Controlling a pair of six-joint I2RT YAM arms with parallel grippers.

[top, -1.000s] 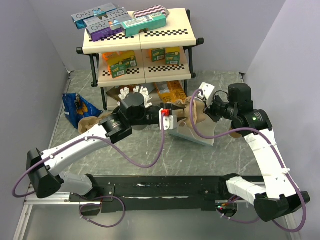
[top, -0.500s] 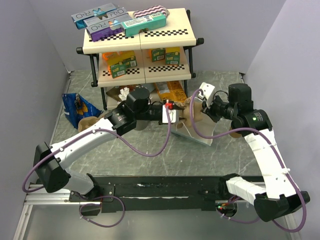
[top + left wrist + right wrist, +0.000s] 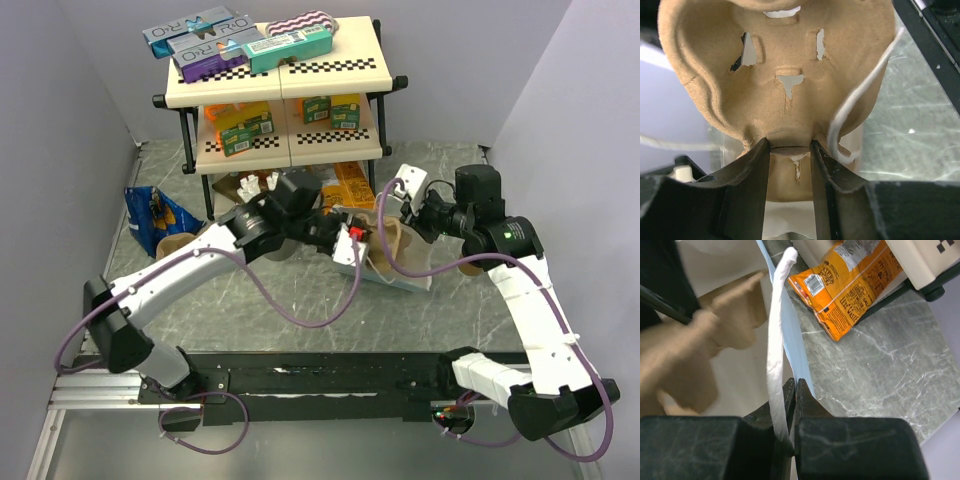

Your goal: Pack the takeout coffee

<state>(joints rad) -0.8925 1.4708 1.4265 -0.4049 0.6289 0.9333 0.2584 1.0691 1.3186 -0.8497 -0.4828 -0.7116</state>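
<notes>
At the mouth of the white paper bag (image 3: 397, 278), my left jaws pinch the brown moulded-pulp cup carrier (image 3: 780, 65) while my right jaws clamp the bag's rim, but the tan kraft paper coffee cup with its black lid shows nowhere, so I judge the packing unfinished.

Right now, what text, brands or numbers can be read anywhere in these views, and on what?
"RO": large pale letters on the grey box atop the rack; the rest is illegible.
Teal box, green boxes: print too small to read.
Orange snack bag: print and label blurred.
Blue bag: unreadable.
Pulp carrier, white bag: no print seen.
</notes>
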